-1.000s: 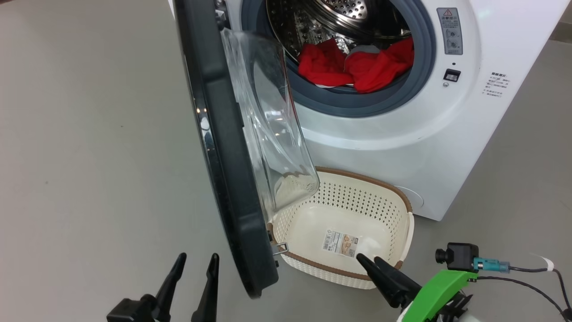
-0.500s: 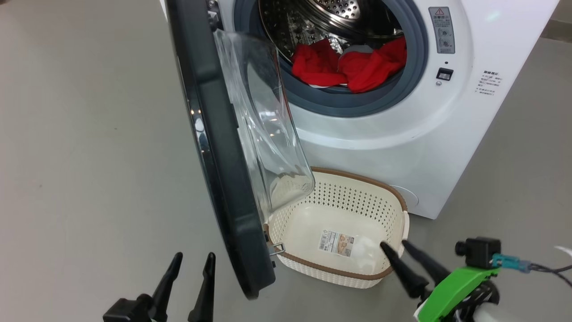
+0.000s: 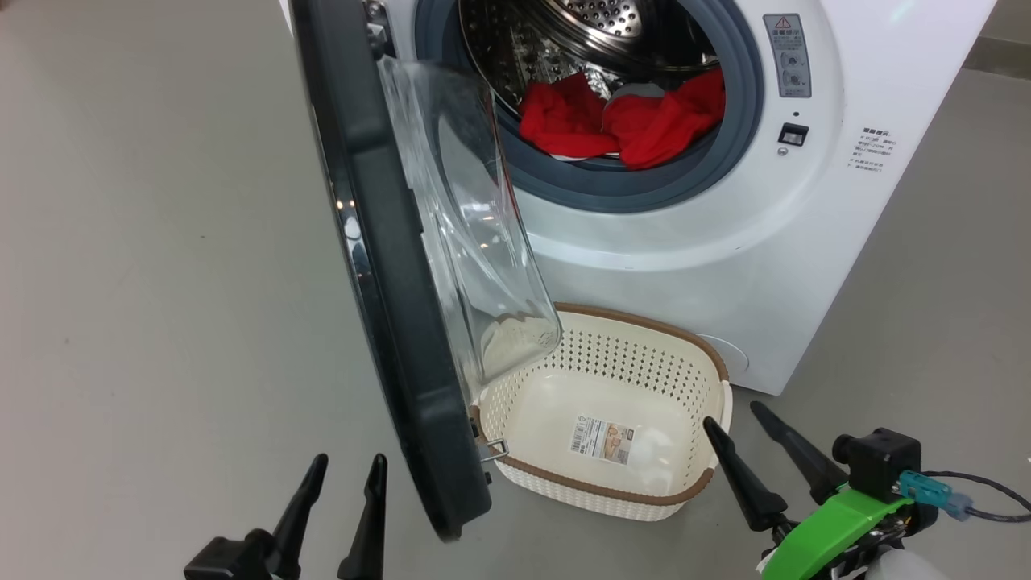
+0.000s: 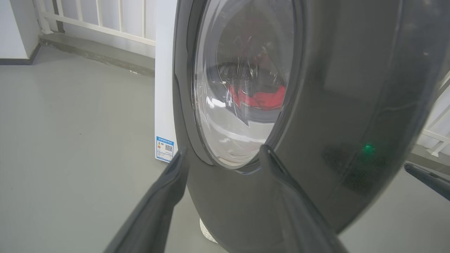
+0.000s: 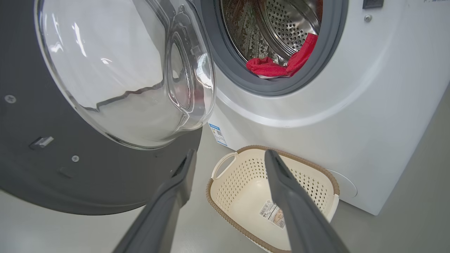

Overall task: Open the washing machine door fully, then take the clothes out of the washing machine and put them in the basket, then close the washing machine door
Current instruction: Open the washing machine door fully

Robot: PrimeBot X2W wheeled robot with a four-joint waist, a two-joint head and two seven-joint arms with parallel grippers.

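The washing machine (image 3: 725,242) stands with the washing machine door (image 3: 387,266) swung out edge-on, its glass bowl over the left end of the basket (image 3: 644,319). Red clothes (image 3: 628,121) lie in the steel drum. The basket sits on the floor under the opening, holding just a paper label. My left gripper (image 3: 350,461) is open, low, left of the door's bottom edge. My right gripper (image 3: 733,413) is open by the basket's right front corner. The left wrist view has my left gripper (image 4: 224,150) facing the door's glossy outer face (image 4: 334,105). Ahead of my right gripper (image 5: 230,153) are the basket (image 5: 309,165) and clothes (image 5: 281,65).
Grey floor spreads wide to the left of the door (image 3: 161,282) and to the right of the machine (image 3: 950,338). A white railing (image 4: 105,21) and a low step run along the far wall behind the machine.
My right gripper has moved right and a little forward, from over the basket's front rim to its right front corner. The head camera has shifted slightly. The left gripper stays put.
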